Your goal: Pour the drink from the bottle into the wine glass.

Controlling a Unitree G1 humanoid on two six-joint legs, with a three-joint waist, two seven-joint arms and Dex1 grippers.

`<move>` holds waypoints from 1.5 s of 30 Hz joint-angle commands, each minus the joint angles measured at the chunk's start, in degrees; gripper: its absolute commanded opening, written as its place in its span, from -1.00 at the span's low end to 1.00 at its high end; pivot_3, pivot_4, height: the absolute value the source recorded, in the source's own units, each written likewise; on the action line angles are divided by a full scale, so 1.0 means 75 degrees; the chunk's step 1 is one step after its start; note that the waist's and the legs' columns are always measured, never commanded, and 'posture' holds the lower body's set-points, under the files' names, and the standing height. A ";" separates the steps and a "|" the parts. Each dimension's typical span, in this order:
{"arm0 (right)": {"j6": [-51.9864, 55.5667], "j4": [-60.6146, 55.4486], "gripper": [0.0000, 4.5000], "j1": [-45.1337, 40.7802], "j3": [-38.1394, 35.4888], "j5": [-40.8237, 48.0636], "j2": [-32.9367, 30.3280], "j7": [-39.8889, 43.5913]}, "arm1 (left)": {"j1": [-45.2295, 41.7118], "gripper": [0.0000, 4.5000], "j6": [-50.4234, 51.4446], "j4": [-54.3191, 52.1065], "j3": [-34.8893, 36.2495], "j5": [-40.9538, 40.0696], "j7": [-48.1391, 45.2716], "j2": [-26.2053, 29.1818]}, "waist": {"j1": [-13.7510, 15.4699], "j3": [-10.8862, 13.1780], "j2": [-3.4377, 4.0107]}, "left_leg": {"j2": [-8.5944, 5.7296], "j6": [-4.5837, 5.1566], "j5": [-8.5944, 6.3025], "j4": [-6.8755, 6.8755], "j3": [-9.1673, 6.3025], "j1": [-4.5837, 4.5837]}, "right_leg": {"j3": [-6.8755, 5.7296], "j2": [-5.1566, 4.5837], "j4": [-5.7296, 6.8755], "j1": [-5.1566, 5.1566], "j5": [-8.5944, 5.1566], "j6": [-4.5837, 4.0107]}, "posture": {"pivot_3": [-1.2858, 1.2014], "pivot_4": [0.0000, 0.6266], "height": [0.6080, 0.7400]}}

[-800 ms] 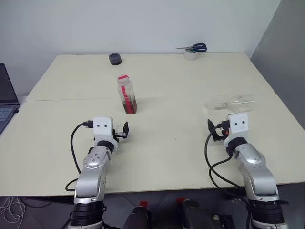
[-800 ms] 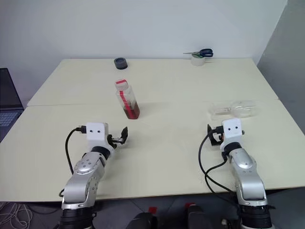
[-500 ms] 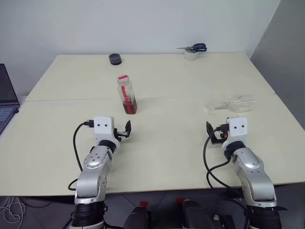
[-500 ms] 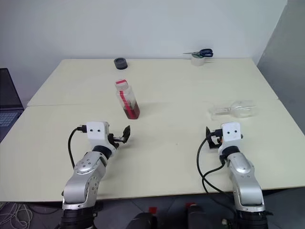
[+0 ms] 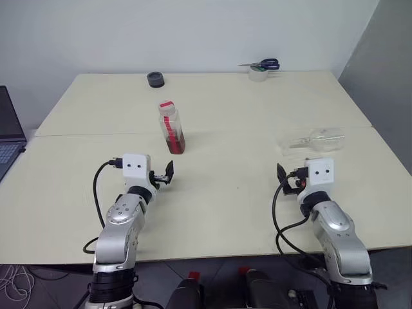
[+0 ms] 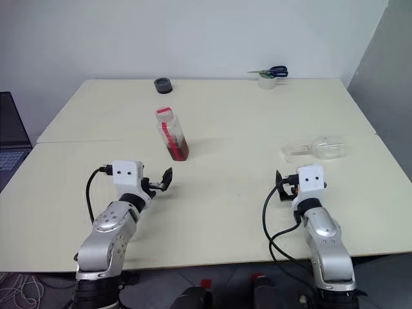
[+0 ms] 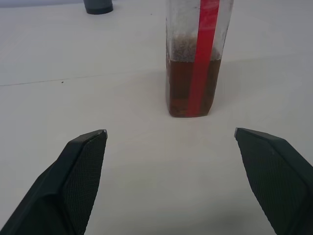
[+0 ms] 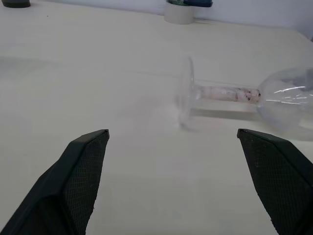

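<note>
The bottle (image 5: 171, 127) stands upright left of the table's middle, clear with a red-pink cap and a red strip, the reddish-brown drink (image 7: 183, 88) filling its lower part. Just short of it my left gripper (image 7: 170, 132) is open, level and empty, with the bottle ahead between its fingertips and apart from them. The wine glass (image 5: 312, 140) lies on its side on the right, foot toward the table's middle. My right gripper (image 8: 172, 132) is open and empty a short way in front of the glass's foot and stem (image 8: 225, 93).
A black tape roll (image 5: 155, 78) sits at the back of the cream table (image 5: 225, 193). At the back right is a white tape roll (image 5: 259, 74) with scissors (image 5: 265, 64) on it. A laptop (image 5: 8, 138) lies beyond the left edge.
Both hands have edged only slightly, and the left forearm has swung a little to the left. Bottle and glass lie as before. Both grippers stay open.
</note>
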 commanded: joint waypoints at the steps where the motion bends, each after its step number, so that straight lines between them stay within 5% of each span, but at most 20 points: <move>1: -0.0116 -0.0329 1.00 -0.0012 -0.0058 -0.0052 -0.0001 -0.0081 | -0.0142 0.99 -0.0054 -0.0282 -0.0036 -0.0009 0.0062 -0.0056 | 0.0001 0.0000 0.0000 | 0.0000 0.0000 0.0000 0.0000 0.0000 0.0001 | -0.0001 0.0000 0.0000 0.0000 0.0000 0.0000 | 0.03 -0.52 1.00; 9: -0.0109 -0.0639 1.00 -0.0457 -0.0316 0.0534 -0.0104 0.0266 | -0.0430 0.99 0.0020 -0.0160 -0.0163 -0.0003 0.0124 -0.0242 | -0.0014 0.0000 0.0000 | 0.0000 0.0000 0.0000 0.0000 0.0001 0.0000 | -0.0001 0.0000 0.0001 -0.0001 0.0000 0.0000 | 0.03 -0.52 1.00; 16: 0.1312 -0.0492 1.00 -0.2715 -0.0452 0.4155 -0.1561 0.3851 | -0.0924 0.99 -0.0052 0.0199 -0.0122 0.0060 0.0158 -0.0178 | -0.0028 0.0001 0.0000 | -0.0001 0.0004 -0.0001 0.0002 -0.0001 0.0006 | -0.0010 0.0013 0.0001 0.0009 0.0000 0.0000 | 0.03 -0.52 1.00; 20: 0.1979 -0.0097 1.00 -0.3627 -0.0452 0.5053 -0.2353 0.4739 | -0.1080 0.99 -0.0138 0.0371 -0.0097 0.0047 0.0125 -0.0128 | -0.0010 0.0001 -0.0003 | -0.0005 0.0008 -0.0002 0.0003 -0.0004 -0.0001 | -0.0017 0.0008 -0.0007 0.0010 0.0001 -0.0001 | 0.03 -0.52 1.00; 31: 0.1925 0.0052 1.00 -0.3806 -0.0088 0.5143 -0.2254 0.4670 | -0.1695 0.99 -0.0379 0.0847 -0.0007 0.0038 0.0239 -0.0141 | 0.0017 0.0001 -0.0004 | -0.0003 0.0006 -0.0001 0.0007 -0.0008 -0.0011 | -0.0013 -0.0004 -0.0004 0.0002 0.0002 -0.0001 | 0.03 -0.52 1.00; 45: 0.1843 -0.0144 1.00 -0.3537 -0.0099 0.5106 -0.2295 0.4441 | -0.3422 0.99 -0.1639 0.3216 -0.0093 0.0068 -0.0200 0.0061 | 0.0025 0.0002 -0.0004 | -0.0005 0.0004 0.0000 0.0007 -0.0010 -0.0015 | -0.0015 -0.0005 -0.0004 -0.0004 0.0002 -0.0001 | 0.03 -0.52 1.00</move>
